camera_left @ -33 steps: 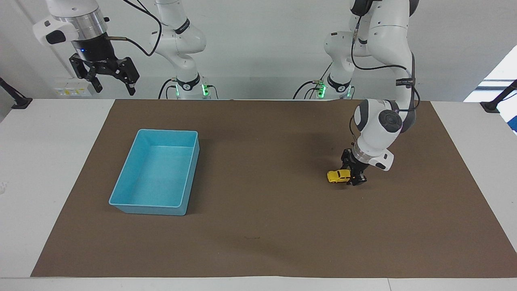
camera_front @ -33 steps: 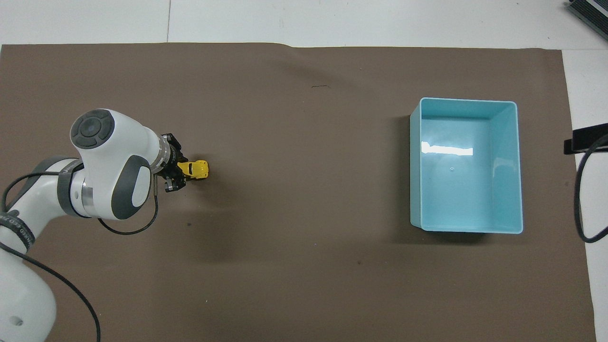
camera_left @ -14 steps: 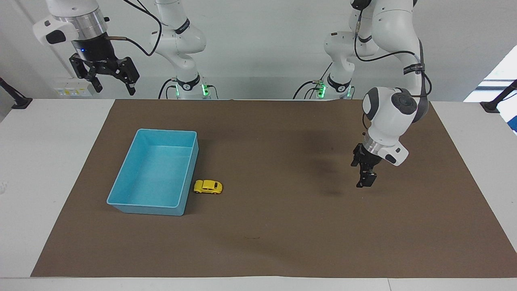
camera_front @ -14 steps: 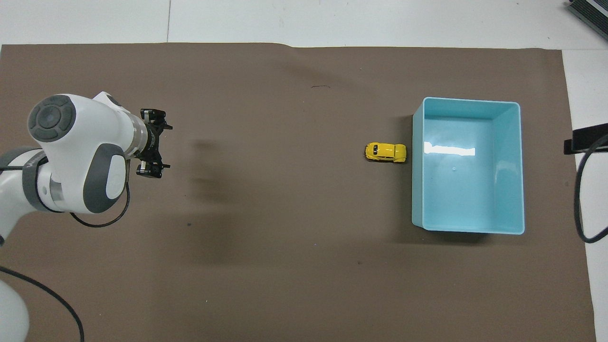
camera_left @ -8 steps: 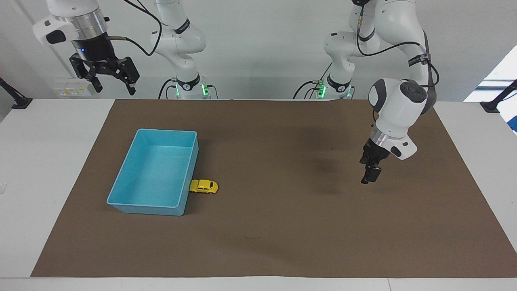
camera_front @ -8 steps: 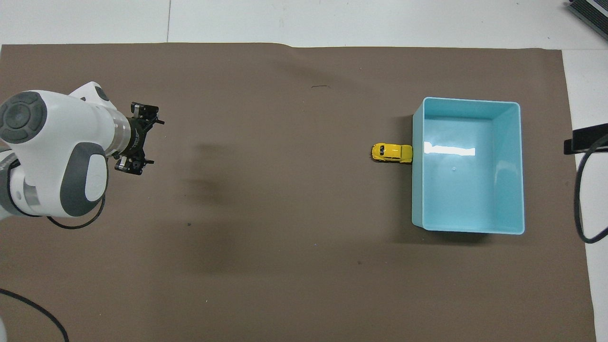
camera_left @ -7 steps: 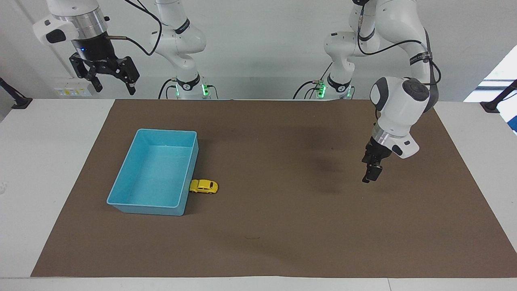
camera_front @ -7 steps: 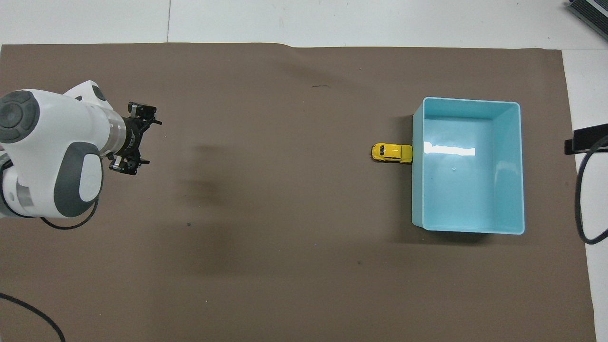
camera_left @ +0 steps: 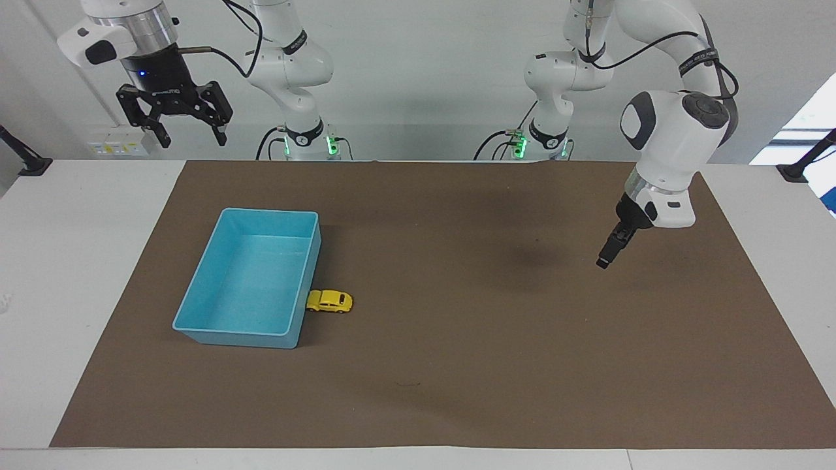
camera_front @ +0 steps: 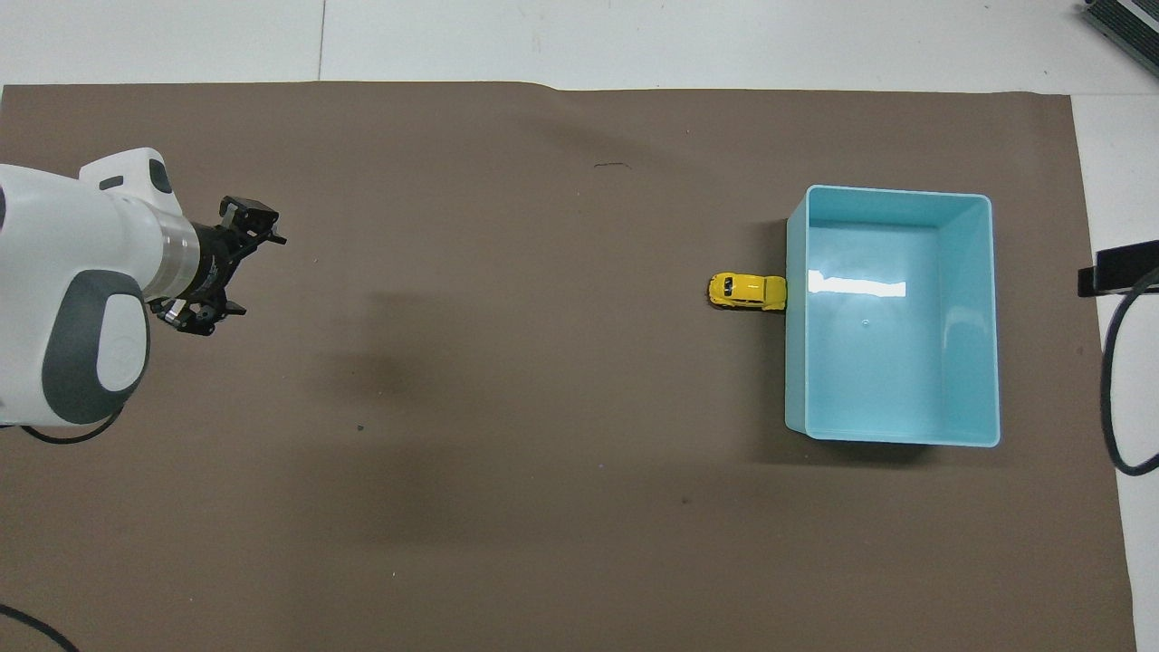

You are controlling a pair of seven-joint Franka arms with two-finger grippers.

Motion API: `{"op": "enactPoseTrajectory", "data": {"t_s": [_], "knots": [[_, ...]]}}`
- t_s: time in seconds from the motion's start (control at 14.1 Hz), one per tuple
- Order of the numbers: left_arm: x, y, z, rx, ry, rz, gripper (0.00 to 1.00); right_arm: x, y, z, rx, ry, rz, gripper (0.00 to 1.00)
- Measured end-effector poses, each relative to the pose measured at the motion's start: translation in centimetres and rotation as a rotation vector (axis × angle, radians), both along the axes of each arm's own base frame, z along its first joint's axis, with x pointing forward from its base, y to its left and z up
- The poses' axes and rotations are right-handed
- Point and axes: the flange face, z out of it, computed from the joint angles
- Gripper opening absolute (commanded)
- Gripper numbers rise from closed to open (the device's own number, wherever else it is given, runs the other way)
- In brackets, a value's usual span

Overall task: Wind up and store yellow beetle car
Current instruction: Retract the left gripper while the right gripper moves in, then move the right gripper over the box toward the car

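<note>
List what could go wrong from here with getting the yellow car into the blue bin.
1. The yellow beetle car sits against the blue bin wall, so a finger on that side may hit the wall.
2. A nudge could roll it off on its wheels.
3. Both open grippers, left gripper and right gripper, are well away from it.

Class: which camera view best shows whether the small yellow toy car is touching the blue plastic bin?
The overhead view: there the small yellow toy car lies with one end right against the outer wall of the blue plastic bin, on the brown mat. In the facing view the car shows side-on beside the bin, its contact point less plain.
</note>
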Motion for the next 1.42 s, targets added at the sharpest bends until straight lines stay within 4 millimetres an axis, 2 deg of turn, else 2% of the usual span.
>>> {"op": "enactPoseTrajectory", "data": {"t_s": [0.14, 0.35, 0.5, 0.71, 0.99, 1.2, 1.42], "knots": [[-0.6, 0.2, 0.5, 0.019, 0.016, -0.153, 1.0, -0.1, 0.3, 0.0, -0.007, 0.004, 0.115, 1.0], [-1.7, 1.4, 1.9, 0.039, 0.032, -0.354, 1.0, -0.3, 2.3, -0.3, -0.007, 0.022, 0.29, 1.0], [-2.6, 1.7, 3.5, 0.049, 0.031, -0.458, 1.0, -0.4, 3.3, -0.9, -0.013, 0.033, 0.41, 1.0], [-3.6, 1.4, 6.3, 0.055, 0.043, -0.58, 1.0, -0.3, 3.7, -1.9, -0.018, 0.051, 0.562, 1.0], [-4.5, 1.4, 10.4, 0.054, 0.067, -0.694, 1.0, 0.1, 4.2, -3.2, -0.028, 0.055, 0.775, 1.0], [-6.0, 2.4, 13.4, 0.061, 0.055, -0.726, 1.0, 0.7, 4.9, -4.8, -0.032, 0.059, 0.902, 1.0], [-6.8, 3.0, 14.6, 0.066, 0.044, -0.729, 1.0, 1.5, 6.0, -6.7, -0.031, 0.073, 1.016, 1.0]]}}
